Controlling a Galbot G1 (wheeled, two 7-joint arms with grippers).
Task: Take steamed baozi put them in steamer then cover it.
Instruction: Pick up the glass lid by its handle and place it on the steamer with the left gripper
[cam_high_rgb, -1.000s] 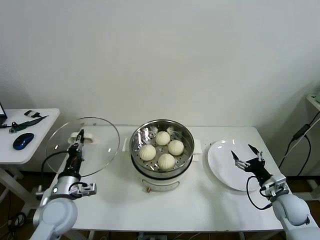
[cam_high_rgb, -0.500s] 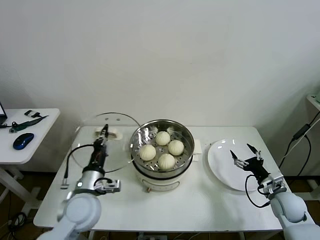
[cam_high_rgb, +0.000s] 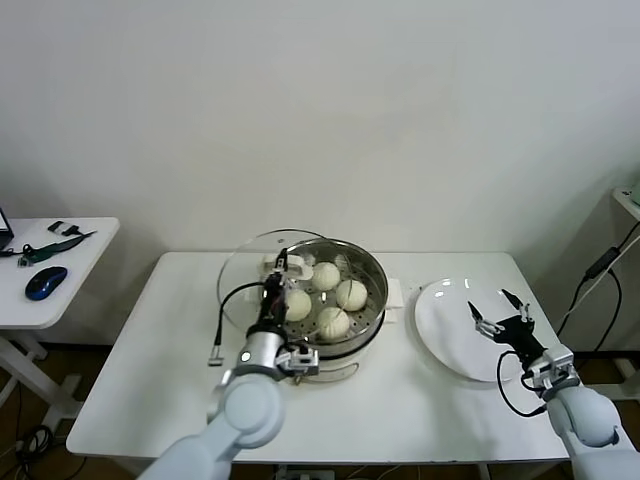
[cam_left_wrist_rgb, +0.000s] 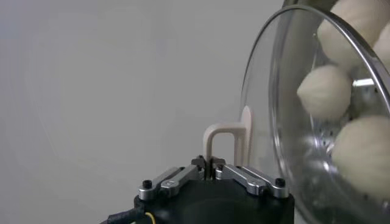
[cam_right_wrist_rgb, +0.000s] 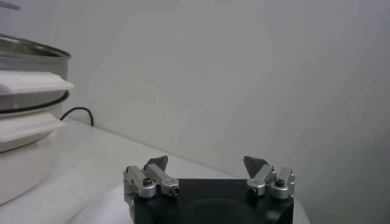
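Observation:
The steel steamer stands mid-table on its white base and holds several creamy-white baozi. My left gripper is shut on the white handle of the clear glass cover. It holds the cover tilted over the steamer's left rim, partly overlapping the pot. In the left wrist view the baozi show through the glass. My right gripper is open and empty, hovering over the white plate. It also shows in the right wrist view.
The steamer's white handle and base show at the left edge of the right wrist view. A small side table at far left holds a blue mouse and dark tools. The wall lies close behind the table.
My left gripper has carried the cover rightward from the table's left side to the steamer's left rim. My right gripper has barely moved over the plate.

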